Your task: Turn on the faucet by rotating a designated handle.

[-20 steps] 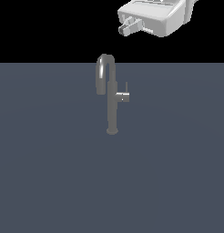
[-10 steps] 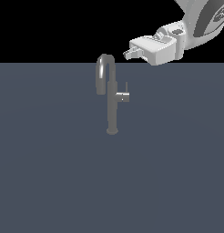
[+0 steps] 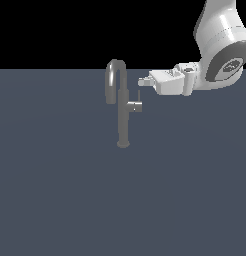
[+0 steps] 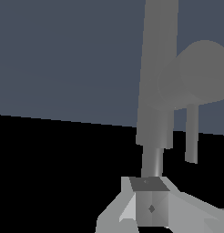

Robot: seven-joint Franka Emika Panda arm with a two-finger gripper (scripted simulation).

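The dark-grey faucet [image 3: 123,107] stands upright on the floor, its gooseneck spout [image 3: 115,75] curving to the exterior view's left. The handle [image 3: 135,106] is a short stub on the column's right side with a thin pin lever [image 3: 139,96] pointing up. My gripper [image 3: 143,82] hangs just above and right of the lever, fingers pointing left and held together, holding nothing and touching nothing. In the wrist view the closed fingers [image 4: 150,205] point at the faucet column [image 4: 157,68], with the stub's round end [image 4: 200,73] and the pin lever [image 4: 191,132] beside it.
A flat slate-grey floor [image 3: 60,190] spreads all around the faucet. The white arm [image 3: 220,45] comes in from the upper right of the exterior view.
My gripper has come down from the top of the exterior view to the level of the spout, just above the lever. The faucet and handle have not moved.
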